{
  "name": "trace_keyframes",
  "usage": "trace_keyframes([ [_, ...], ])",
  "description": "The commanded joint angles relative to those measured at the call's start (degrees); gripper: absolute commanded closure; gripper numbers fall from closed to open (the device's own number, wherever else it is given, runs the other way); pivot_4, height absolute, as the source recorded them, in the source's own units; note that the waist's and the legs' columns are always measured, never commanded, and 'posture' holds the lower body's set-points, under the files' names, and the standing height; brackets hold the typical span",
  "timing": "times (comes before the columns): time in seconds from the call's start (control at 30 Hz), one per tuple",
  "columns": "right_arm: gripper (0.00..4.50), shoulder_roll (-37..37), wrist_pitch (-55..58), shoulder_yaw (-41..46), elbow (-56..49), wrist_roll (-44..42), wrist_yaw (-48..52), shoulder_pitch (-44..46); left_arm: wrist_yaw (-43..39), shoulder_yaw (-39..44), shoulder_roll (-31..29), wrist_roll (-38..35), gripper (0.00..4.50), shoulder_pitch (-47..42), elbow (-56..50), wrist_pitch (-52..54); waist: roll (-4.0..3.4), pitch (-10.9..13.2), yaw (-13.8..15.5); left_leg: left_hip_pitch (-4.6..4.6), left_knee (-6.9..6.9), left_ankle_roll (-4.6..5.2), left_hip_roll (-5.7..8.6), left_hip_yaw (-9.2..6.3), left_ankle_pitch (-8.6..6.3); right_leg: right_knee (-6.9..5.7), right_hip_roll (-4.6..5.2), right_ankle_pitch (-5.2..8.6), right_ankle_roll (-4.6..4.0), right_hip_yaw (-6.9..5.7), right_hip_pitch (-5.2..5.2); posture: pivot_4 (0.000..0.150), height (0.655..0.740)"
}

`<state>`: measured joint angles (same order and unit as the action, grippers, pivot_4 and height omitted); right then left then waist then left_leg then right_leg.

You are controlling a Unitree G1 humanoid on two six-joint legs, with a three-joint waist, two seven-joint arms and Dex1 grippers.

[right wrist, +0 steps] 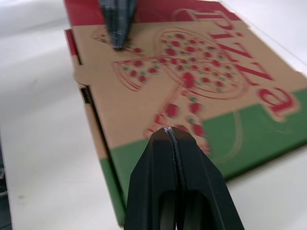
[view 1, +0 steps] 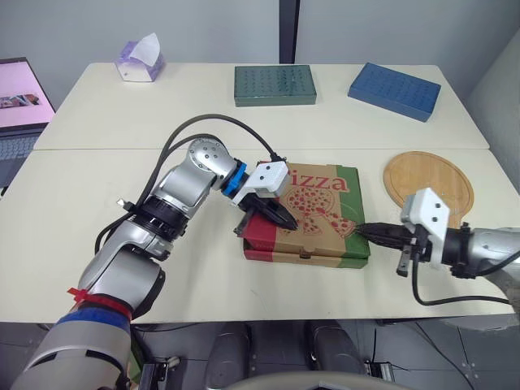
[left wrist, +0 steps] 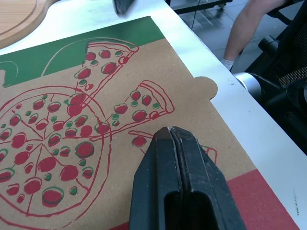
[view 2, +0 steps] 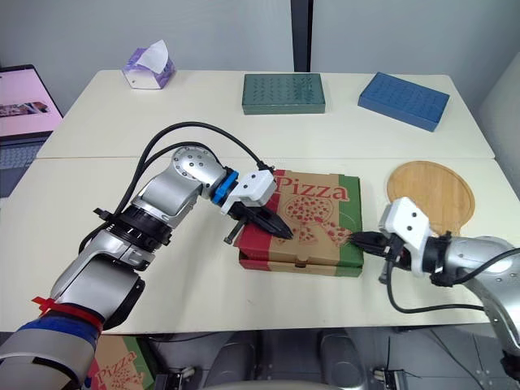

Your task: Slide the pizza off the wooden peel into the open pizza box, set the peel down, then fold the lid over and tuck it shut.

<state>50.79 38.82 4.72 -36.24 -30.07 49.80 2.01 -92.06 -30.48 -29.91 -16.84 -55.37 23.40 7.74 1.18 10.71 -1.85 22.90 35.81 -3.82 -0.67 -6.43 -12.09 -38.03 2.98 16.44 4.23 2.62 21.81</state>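
Your pizza box (view 1: 325, 199): brown card, red-and-green pizza print, red band one end, green the other. Right of it, the peel (view 1: 428, 185) is pale wood. Beyond it, a dotted green slab (view 1: 275, 84) and a blue slab (view 1: 395, 90). Cream table (view 1: 89, 203).

Tissue box (view 1: 140, 61), purple and white, far beyond left gripper (view 1: 286, 219) and well off to its left, at far corner of table (view 1: 97, 236). Dark green dimpled tray (view 1: 275, 84) straight beyond left gripper, well apart. Blue dimpled tray (view 1: 395, 90) well beyond right gripper (view 1: 361, 230), lying angled. Open laptop (view 1: 18, 106), pink screen, off table's end, far left of left gripper. Table built from two cream tops, seam crosswise between grippers and trays. Past table edge ahead of left gripper: person's bare leg (left wrist: 244, 28), black chair (left wrist: 288, 62).
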Motion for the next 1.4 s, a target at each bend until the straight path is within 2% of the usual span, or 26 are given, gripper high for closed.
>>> trace_keyframes([
  [0.03,4.47,-0.3,-1.6,-2.9,-0.4,1.7,0.0,1.4,-0.4,5.8,-4.1,-3.4,4.5,-1.9,-5.7,3.5,0.0,0.0,-0.2,0.01,-0.01,0.0,0.0,0.0,0.0,0.0,0.0,0.0,0.0,0.01,0.02,0.15,0.74],
  [0.23,4.47,-0.6,-3.1,-4.4,1.1,2.7,0.6,2.1,-0.4,7.8,-16.8,-5.9,4.5,0.5,-10.3,4.6,-0.02,0.0,-0.4,0.0,-0.05,0.0,-0.03,0.0,0.0,-0.05,-0.02,0.0,0.0,0.01,0.08,0.15,0.74],
  [0.4,4.47,-0.6,-4.3,-4.9,2.1,3.1,1.0,2.1,-0.4,9.1,-23.2,-2.9,4.5,5.7,-9.0,1.5,-0.02,0.0,-0.2,0.0,-0.03,0.0,-0.03,0.01,0.0,-0.04,-0.01,0.0,-0.01,0.0,0.06,0.15,0.74],
  [0.53,4.47,-0.3,-4.7,-4.2,2.5,2.9,1.4,1.9,1.1,10.9,-22.5,-2.5,4.5,12.6,-14.4,3.6,-0.02,0.0,0.0,0.02,-0.03,0.0,-0.03,0.01,0.0,-0.02,-0.01,-0.01,-0.04,0.01,0.06,0.15,0.74],
  [0.67,4.47,-0.2,-4.7,-3.9,2.6,2.8,1.9,1.9,3.2,10.5,-20.3,0.1,4.5,15.6,-17.3,3.5,0.0,0.0,0.2,0.03,-0.02,0.0,-0.04,0.0,0.0,-0.04,-0.01,-0.01,-0.04,0.0,0.06,0.15,0.74],
  [0.77,4.47,-0.1,-4.7,-3.8,2.8,2.8,2.1,2.1,4.3,9.3,-18.1,3.3,4.5,16.1,-17.4,1.6,0.0,0.0,0.2,0.02,-0.01,0.0,-0.04,0.01,0.0,-0.03,-0.01,-0.01,-0.03,0.0,0.06,0.15,0.74],
  [0.9,4.47,-0.1,-4.6,-4.1,2.6,2.7,2.3,2.4,6.1,10.1,-14.2,3.2,4.5,15.4,-18.2,4.5,0.0,0.0,0.2,0.03,-0.01,0.0,-0.03,0.01,0.0,-0.02,-0.01,-0.01,-0.03,0.0,0.05,0.15,0.74],
  [1.1,4.47,-0.1,-4.3,-4.4,2.3,2.7,2.7,2.1,5.5,11.0,-12.9,3.5,4.5,15.0,-18.9,5.3,0.0,0.0,0.2,0.02,-0.01,0.0,-0.03,0.01,0.0,-0.02,-0.01,-0.01,-0.03,0.0,0.06,0.15,0.74],
  [1.23,4.47,-0.4,-4.4,-5.0,2.4,3.3,2.5,2.2,4.7,12.2,-14.9,4.2,4.5,15.1,-17.7,4.5,0.0,0.0,0.1,0.03,-0.01,0.0,-0.03,0.01,0.0,-0.02,0.0,-0.01,-0.03,0.0,0.06,0.15,0.74],
  [1.3,4.47,-0.3,-4.7,-5.6,2.7,4.2,2.1,2.2,4.3,14.0,-15.7,2.7,4.5,14.5,-17.2,6.5,0.0,0.0,0.1,0.02,-0.01,0.0,-0.03,0.01,0.0,-0.03,-0.01,-0.01,-0.03,0.0,0.06,0.15,0.74],
  [1.4,4.47,0.3,-5.9,-7.2,3.4,7.4,1.5,1.6,5.4,18.4,-14.9,-3.7,4.5,13.1,-20.3,14.8,0.01,0.0,0.1,0.03,-0.01,0.0,-0.03,0.01,0.0,-0.03,-0.01,0.0,-0.01,-0.01,0.07,0.15,0.74],
])
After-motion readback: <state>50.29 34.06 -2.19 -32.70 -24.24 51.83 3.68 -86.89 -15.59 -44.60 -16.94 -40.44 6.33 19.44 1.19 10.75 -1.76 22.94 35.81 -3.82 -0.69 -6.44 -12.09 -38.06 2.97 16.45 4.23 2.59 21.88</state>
